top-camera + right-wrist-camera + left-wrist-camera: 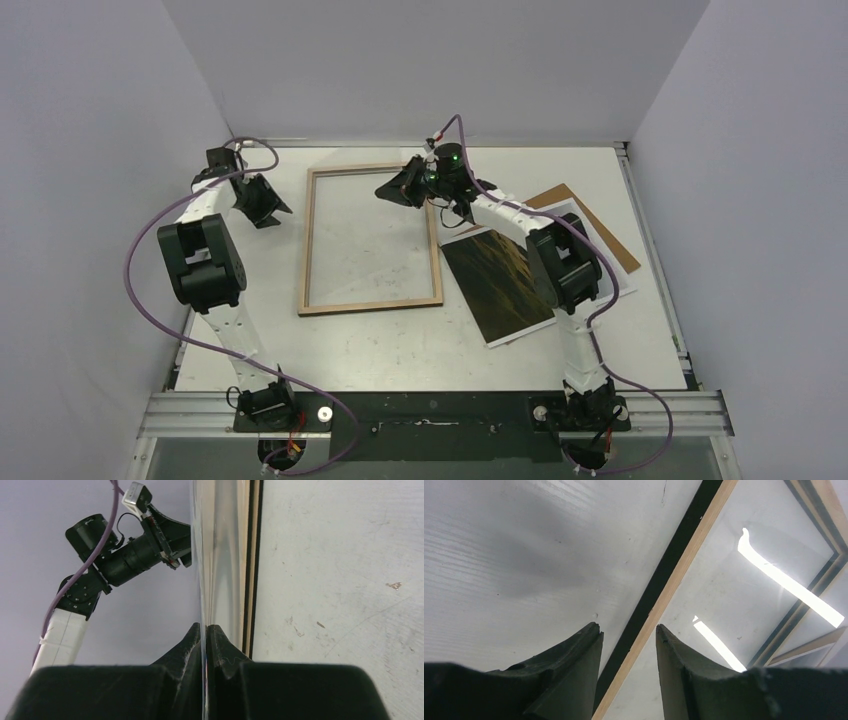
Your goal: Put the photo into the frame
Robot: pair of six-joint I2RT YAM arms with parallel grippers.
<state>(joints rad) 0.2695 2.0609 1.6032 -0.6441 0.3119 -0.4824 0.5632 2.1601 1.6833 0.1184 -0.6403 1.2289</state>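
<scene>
Scanning the table [400, 350], we find the frame [372, 304] flat, wood back up, the photo [495, 275] at its 3 o'clock. Our left gripper [626, 627] hangs partly open over the 10 o'clock rim; our right gripper [205, 626] pinches a clear pane [220, 555] at 1 o'clock.

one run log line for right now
left gripper open by frame rail | right gripper shut on clear pane at frame edge | photo outside frame, to its right
</scene>
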